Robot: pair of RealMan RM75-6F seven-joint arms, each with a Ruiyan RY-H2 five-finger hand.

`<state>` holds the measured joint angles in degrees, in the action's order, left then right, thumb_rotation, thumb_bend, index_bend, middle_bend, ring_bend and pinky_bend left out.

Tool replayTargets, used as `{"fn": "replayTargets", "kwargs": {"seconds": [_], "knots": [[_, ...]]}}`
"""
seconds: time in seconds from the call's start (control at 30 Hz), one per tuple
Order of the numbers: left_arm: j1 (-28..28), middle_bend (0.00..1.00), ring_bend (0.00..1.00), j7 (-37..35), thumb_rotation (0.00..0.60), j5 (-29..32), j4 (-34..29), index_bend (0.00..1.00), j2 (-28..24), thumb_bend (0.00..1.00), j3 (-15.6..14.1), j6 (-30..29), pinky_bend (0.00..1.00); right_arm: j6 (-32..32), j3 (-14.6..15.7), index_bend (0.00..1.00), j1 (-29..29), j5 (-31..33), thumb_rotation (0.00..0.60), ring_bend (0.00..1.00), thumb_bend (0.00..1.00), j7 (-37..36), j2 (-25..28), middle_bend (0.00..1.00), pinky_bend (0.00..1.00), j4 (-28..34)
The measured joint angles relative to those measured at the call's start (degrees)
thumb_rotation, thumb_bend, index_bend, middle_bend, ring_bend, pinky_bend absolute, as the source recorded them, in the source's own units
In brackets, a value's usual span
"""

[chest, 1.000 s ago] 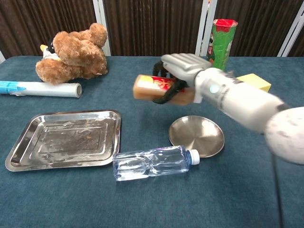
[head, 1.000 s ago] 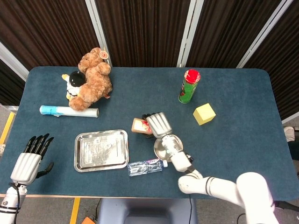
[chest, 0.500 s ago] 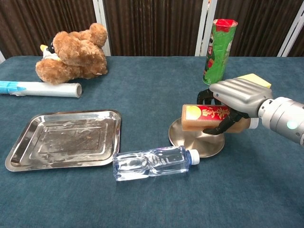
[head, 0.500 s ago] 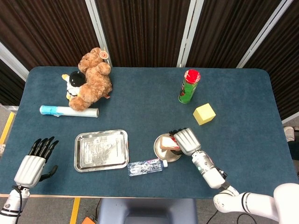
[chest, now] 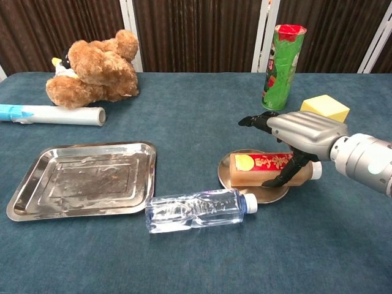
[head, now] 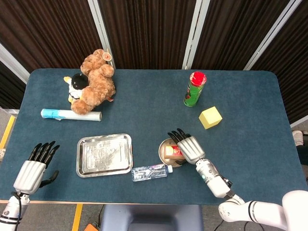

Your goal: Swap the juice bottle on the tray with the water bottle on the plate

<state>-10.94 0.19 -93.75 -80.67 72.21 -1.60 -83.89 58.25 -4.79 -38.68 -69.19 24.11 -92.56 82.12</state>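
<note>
The left robot hand [head: 32,169] shows only in the head view, at the bench's [head: 144,103] near left corner; its fingers are spread and it holds nothing, and its arm is cut off by the frame's lower edge. Behind it lie a foil roll [chest: 52,114] and a teddy bear [chest: 95,66]; the bear half hides a black-and-white toy [head: 75,87] whose form is hard to make out.

The tray [chest: 82,179] sits bare, left of centre. Just off its near right corner the water bottle [chest: 196,209] lies on its side on the bench, its long axis running left to right and its white cap pointing right, close to the plate's [chest: 228,166] near rim.

The juice bottle [chest: 266,169] lies on its side on the plate, long axis left to right, with its white cap pointing right and its red label facing up. Its far side and much of its right end are hidden by the right robot hand [chest: 298,132], which arches over it with the fingers extended above; the thumb reaches down across the bottle's front. The hand no longer grips the bottle.

Behind stand a green can [chest: 282,56] and a yellow block [chest: 324,108]; the block is partly hidden in the chest view by the hand.
</note>
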Motion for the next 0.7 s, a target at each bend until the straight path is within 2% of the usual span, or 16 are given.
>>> {"fn": "replayTargets", "kwargs": {"seconds": [0.17,0.23,0.33,0.4,0.47,0.6,0.7], "knots": [[-0.26,0.0,0.0,-3.16,0.6,-1.43,-1.1,0.0,-0.87,0.37,-0.84,0.1,0.04,0.87,0.02,0.0,1.22,-0.71,0.6,0.05,0.18,-2.12,3.38,0.09,0.31,5.52],[-0.57,0.0,0.0,-5.21,0.6,-3.38,-1.64,0.0,-1.29,0.37,-1.6,-0.14,0.04,2.51,0.65,0.0,2.57,-2.65,0.6,0.01,0.18,-3.95,6.28,0.05,0.23,9.1],[-1.5,0.0,0.0,-6.48,0.6,-7.5,-2.74,0.0,-1.8,0.37,-2.74,-0.37,0.04,6.96,2.95,0.0,5.75,-7.61,0.6,0.0,0.18,-6.18,10.93,0.02,0.15,12.71],[-2.6,0.0,0.0,-6.62,0.6,-10.12,-3.99,0.0,-2.05,0.37,-3.37,-0.05,0.04,11.54,5.23,0.0,8.88,-11.23,0.6,0.0,0.18,-7.63,13.29,0.01,0.13,13.59],[-4.22,0.0,0.0,-6.47,0.6,-12.25,-6.0,0.0,-2.32,0.37,-3.94,1.31,0.04,16.12,7.47,0.0,12.25,-14.05,0.6,0.0,0.18,-8.86,14.63,0.01,0.1,13.16],[-7.27,0.0,0.0,-5.03,0.6,-14.14,-10.81,0.0,-2.35,0.36,-4.56,5.74,0.04,26.92,11.49,0.0,20.98,-18.47,0.6,0.0,0.18,-14.59,16.15,0.01,0.07,8.53],[-9.71,0.0,0.0,-4.29,0.6,-15.21,-14.61,0.0,-0.94,0.36,-4.86,9.69,0.04,30.8,12.83,0.0,23.98,-21.71,0.6,0.0,0.18,-19.35,17.68,0.0,0.07,6.49]]}}
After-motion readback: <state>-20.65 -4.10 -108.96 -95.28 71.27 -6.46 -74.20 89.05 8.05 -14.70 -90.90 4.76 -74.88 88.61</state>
